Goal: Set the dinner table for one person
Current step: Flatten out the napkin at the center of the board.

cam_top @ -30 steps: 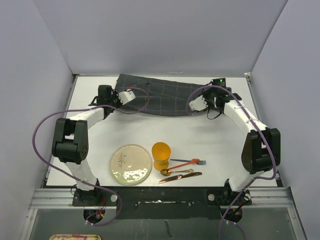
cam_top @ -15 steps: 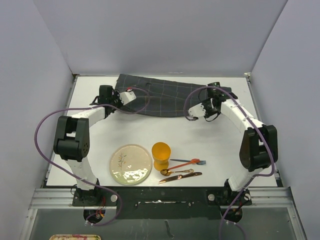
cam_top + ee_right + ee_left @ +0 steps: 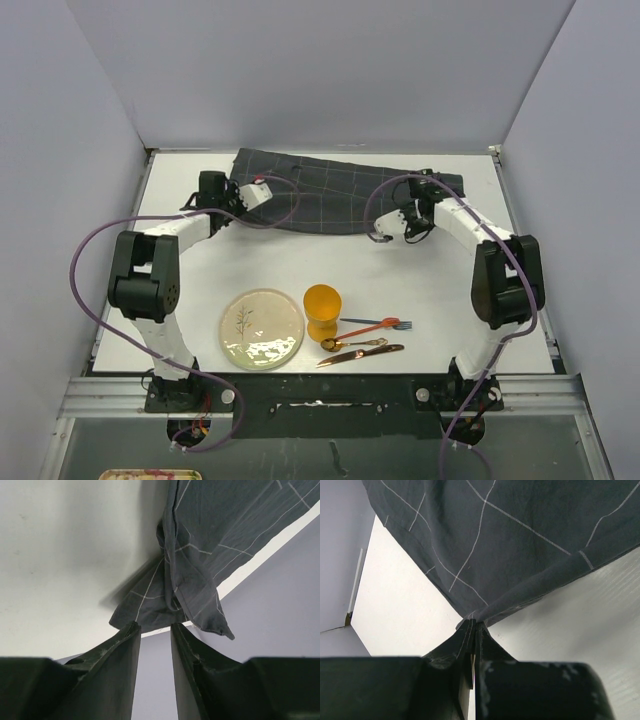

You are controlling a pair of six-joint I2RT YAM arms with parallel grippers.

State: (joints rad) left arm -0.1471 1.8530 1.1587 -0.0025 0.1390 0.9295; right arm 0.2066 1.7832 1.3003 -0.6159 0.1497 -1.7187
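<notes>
Pinching the cloth (image 3: 520, 540) at its edge, the left gripper (image 3: 472, 626) is seen clamped tight on the fabric. The right gripper (image 3: 154, 627) is held narrowly parted and empty, a bunched cloth corner just beyond its tips. The table (image 3: 400, 275) is covered by cloth only at its far side.

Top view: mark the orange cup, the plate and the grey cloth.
orange cup (image 3: 322, 301), top view, on its open mouth.
plate (image 3: 270, 332), top view, on the bare middle of its face.
grey cloth (image 3: 335, 195), top view, on the flat middle of the spread.
</notes>
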